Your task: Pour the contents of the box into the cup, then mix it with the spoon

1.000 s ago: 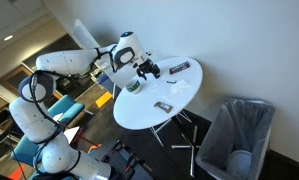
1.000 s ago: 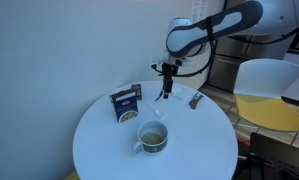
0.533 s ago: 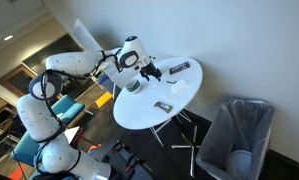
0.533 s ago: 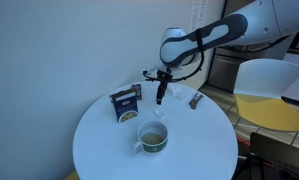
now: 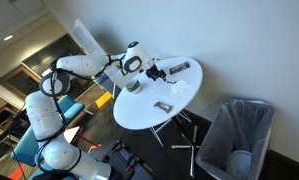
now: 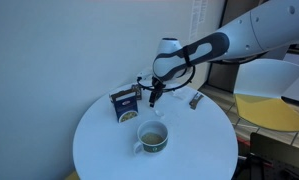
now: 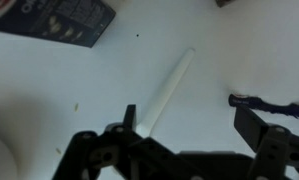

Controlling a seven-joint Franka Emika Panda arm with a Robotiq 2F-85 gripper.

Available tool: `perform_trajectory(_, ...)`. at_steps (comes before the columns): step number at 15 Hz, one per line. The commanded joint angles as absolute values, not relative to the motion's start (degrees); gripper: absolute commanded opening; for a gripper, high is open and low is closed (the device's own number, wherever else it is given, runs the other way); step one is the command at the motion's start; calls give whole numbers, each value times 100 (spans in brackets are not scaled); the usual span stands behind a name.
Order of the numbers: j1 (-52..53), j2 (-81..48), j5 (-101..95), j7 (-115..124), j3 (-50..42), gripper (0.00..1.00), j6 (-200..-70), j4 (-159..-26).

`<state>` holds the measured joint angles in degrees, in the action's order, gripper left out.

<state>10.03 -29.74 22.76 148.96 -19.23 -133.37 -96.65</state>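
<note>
The small dark box stands at the far left of the round white table. The squat grey-green cup sits in front of it and also shows in an exterior view. I cannot make out the box in that view. A white spoon lies flat on the table, its lower end by one finger in the wrist view. My gripper hangs low over the spoon, open and empty. In the second exterior view the gripper is just right of the box and behind the cup.
A long flat dark packet with white marks lies near the table's far edge; it also shows in the wrist view. A small flat grey item lies apart. A grey bin and a yellow chair stand beside the table.
My arm has swung across the table toward the box and come lower over the spoon. The box, the cup and the packet have not moved.
</note>
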Motion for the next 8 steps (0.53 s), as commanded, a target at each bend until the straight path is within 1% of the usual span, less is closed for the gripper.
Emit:
perform_trajectory(1, 1520, -3209, 2674, 14895, -2412, 100, -13606, -9597)
perform_trajectory(6, 1861, -3261, 2883, 14895, -2664, 100, -13594, -9638)
perform_trajectory(7, 1890, -3250, 2894, 14896, -2688, 83, -13568, -9647)
perform_trajectory(8, 1937, -3250, 2905, 14896, -2742, 72, -13551, -9653)
